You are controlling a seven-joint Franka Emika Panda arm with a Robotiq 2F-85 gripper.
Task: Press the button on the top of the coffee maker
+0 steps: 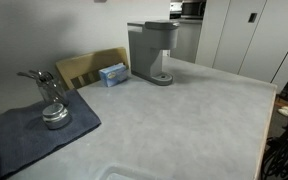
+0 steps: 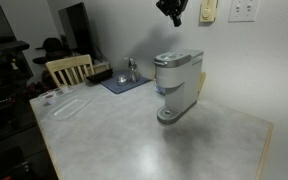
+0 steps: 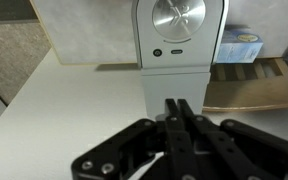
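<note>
The coffee maker (image 2: 177,85) stands on the grey countertop (image 2: 134,140) right of centre. The gripper (image 2: 172,12) hangs well above it at the top edge of the frame. In the wrist view its fingers (image 3: 174,112) look pressed together, holding nothing.

The risk is aim. Two small controls sit side by side on the machine's top, a round button (image 3: 157,52) and an oblong one (image 3: 177,51), just below a silvery disc (image 3: 178,17). A long descent that drifts could land on the wrong control or on the disc, and an off-centre push could shove the machine.

Only the wrist view resolves these controls. One exterior view shows the height gap, while another lacks the gripper but shows the blue box (image 1: 113,73) left of the machine.
</note>
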